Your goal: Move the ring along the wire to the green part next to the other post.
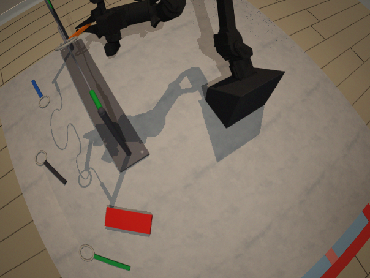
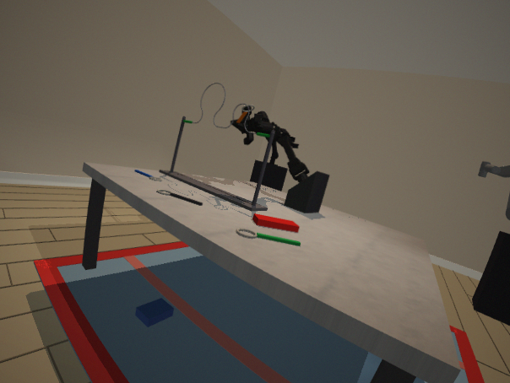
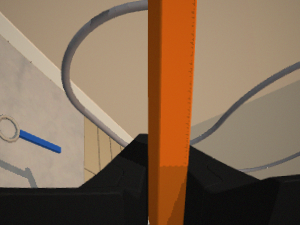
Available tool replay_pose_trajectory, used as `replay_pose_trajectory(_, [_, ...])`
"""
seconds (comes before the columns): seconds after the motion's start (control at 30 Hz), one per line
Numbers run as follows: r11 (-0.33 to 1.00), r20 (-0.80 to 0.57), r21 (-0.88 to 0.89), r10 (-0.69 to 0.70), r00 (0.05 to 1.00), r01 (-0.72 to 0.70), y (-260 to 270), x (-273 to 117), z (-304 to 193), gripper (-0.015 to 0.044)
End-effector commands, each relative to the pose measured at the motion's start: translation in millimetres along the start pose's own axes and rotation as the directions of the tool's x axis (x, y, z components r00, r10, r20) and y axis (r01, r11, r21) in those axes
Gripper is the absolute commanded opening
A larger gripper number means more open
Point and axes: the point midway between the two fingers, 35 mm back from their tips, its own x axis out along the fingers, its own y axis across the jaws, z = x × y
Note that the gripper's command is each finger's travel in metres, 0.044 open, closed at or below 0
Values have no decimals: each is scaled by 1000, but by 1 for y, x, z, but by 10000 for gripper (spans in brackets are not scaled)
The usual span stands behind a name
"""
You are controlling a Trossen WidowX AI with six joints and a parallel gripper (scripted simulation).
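Observation:
The orange handle (image 1: 81,30) (image 2: 242,117) (image 3: 172,89) is held in my gripper (image 1: 84,28) (image 3: 153,143), which is shut on it. Its pale ring (image 1: 60,48) is tilted and appears to be around the wire; in the exterior view it is small, over the hump nearer the right post. The ring is outside the wrist view. Ring-to-wire clearance cannot be told. The grey wire (image 2: 216,83) (image 3: 65,74) curves up and down between a green part (image 1: 95,99) (image 2: 263,135) by the near post (image 1: 114,131) (image 2: 263,169) and a green part (image 2: 187,121) by the far post (image 2: 178,145).
The posts stand on a dark base (image 1: 135,151). A blue-handled ring tool (image 1: 37,89) (image 3: 40,141), a black-handled one (image 1: 55,172) (image 2: 186,198) and a green-handled one (image 1: 111,262) (image 2: 279,240) lie on the table, with a red block (image 1: 128,220) (image 2: 275,223).

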Motion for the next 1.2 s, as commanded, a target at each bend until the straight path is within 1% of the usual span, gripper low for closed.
replay_pose_trajectory(0.0, [998, 15, -62, -26, 1000, 27, -1, 0, 2, -150])
replay_pose_trajectory(0.5, [945, 66, -284, -147, 987, 160, -19, 1, 5, -150])
replay_pose_trajectory(0.87, [849, 130, -454, -237, 963, 270, -33, 0, 10, -150])
replay_pose_trajectory(1.17, [764, 178, -550, -286, 942, 336, -39, -1, 13, -150])
